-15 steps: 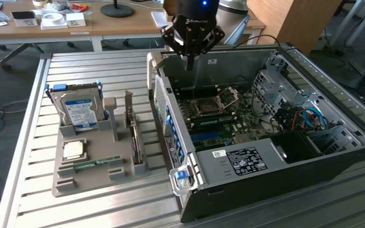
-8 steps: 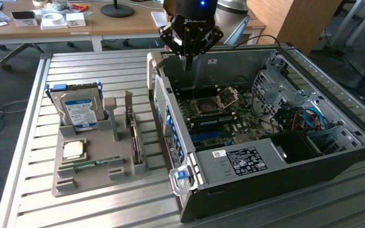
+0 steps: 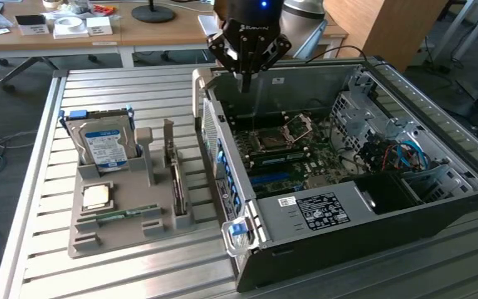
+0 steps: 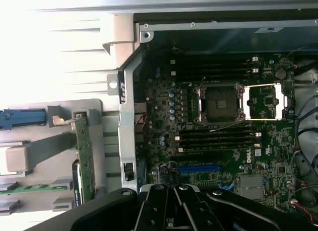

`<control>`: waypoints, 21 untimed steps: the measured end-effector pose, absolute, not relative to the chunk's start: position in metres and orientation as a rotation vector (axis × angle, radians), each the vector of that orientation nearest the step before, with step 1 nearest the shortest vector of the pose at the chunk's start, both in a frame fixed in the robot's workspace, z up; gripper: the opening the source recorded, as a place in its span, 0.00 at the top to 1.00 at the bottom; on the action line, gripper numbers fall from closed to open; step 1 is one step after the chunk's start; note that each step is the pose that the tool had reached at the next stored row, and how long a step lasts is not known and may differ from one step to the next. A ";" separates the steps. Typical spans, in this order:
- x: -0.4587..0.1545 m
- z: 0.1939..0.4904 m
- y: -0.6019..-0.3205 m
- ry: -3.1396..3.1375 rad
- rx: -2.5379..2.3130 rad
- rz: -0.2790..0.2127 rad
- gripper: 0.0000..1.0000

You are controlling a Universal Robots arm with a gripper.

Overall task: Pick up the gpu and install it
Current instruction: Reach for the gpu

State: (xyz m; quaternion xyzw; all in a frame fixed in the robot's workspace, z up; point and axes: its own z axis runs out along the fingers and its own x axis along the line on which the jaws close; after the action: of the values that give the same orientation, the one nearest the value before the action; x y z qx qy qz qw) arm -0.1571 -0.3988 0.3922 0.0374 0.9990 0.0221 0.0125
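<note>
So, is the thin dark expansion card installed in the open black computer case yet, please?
Out: the card stands on edge in the grey plastic tray beside the case.

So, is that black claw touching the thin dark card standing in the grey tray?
Apart. Exterior view: gripper over the computer case, gpu in the tray.

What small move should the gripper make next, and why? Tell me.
Probably shift toward the exterior view's left: the gripper hangs shut and empty over the open computer case, while the gpu stands upright in the grey holder beside it.
</note>
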 end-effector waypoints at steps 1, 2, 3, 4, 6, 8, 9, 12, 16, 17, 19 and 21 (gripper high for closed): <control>-0.158 0.392 -0.399 3.114 0.117 0.069 0.89; -0.159 0.392 -0.399 3.114 0.117 0.069 0.89; -0.160 0.392 -0.399 3.114 0.117 0.069 0.89; -0.161 0.392 -0.399 3.114 0.117 0.069 0.89; -0.163 0.392 -0.399 3.114 0.117 0.069 0.89; -0.165 0.392 -0.399 3.114 0.117 0.069 0.89; -0.166 0.392 -0.399 3.114 0.117 0.069 0.89; -0.169 0.392 -0.399 3.114 0.117 0.069 0.89; -0.172 0.392 -0.399 3.114 0.117 0.069 0.89; -0.173 0.392 -0.399 3.114 0.117 0.069 0.89; -0.174 0.392 -0.399 3.114 0.117 0.069 0.89; -0.175 0.392 -0.399 3.114 0.117 0.069 0.89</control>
State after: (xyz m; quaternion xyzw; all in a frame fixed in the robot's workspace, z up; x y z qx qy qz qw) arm -0.1753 -0.3988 0.3917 0.0374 0.9990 0.0221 0.0125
